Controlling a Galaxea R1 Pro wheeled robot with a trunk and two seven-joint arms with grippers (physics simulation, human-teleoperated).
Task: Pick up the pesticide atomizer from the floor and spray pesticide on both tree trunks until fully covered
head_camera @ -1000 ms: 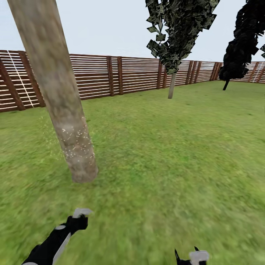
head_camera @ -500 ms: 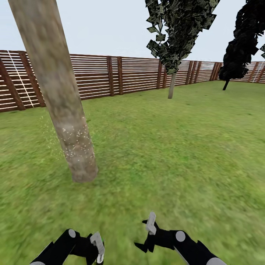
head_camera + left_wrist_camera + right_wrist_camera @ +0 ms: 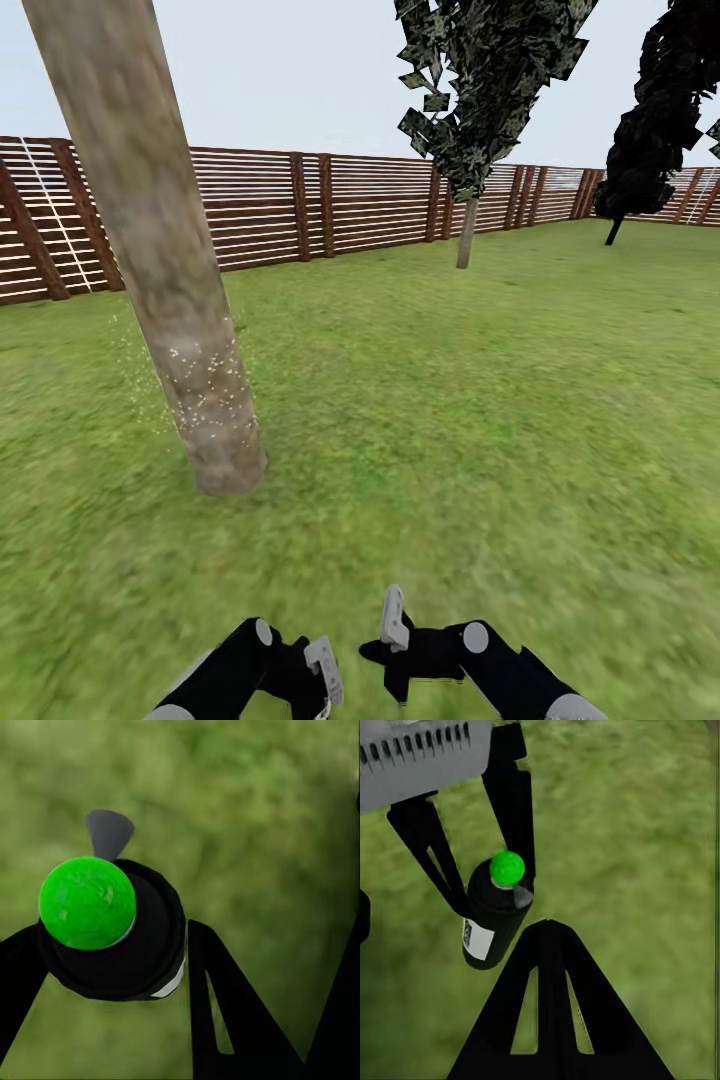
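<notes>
The left end effector (image 3: pixel 318 680) holds the pesticide atomizer (image 3: pixel 495 916), a black bottle with a white label and a bright green cap (image 3: pixel 87 902); the right wrist view shows two black fingers (image 3: pixel 514 802) closed against the bottle's sides, and the left wrist view looks straight down on the cap and the grey nozzle (image 3: pixel 109 832) over grass. The right end effector (image 3: pixel 392 640) carries nothing, and its jaws are closed, one light pad (image 3: pixel 393 618) raised and a dark finger below it. Over the last second both arms have swung in from the lower corners of the head view toward its bottom centre, so the two end effectors now sit just beside each other, low over the lawn (image 3: pixel 470 420) and pointing away from the near tree trunk (image 3: pixel 165 270). That trunk stands at the left, leaning slightly, with pale speckles on its lower part and on the grass beside it; they look like spray, but the upper trunk seems bare of them. The second tree (image 3: pixel 467 232) stands well apart, close to the wooden fence (image 3: pixel 260 210). Judging from this, spraying has paused: coverage of the near trunk looks partial, and the far tree seems untouched, so the atomizer will need to be aimed again.
</notes>
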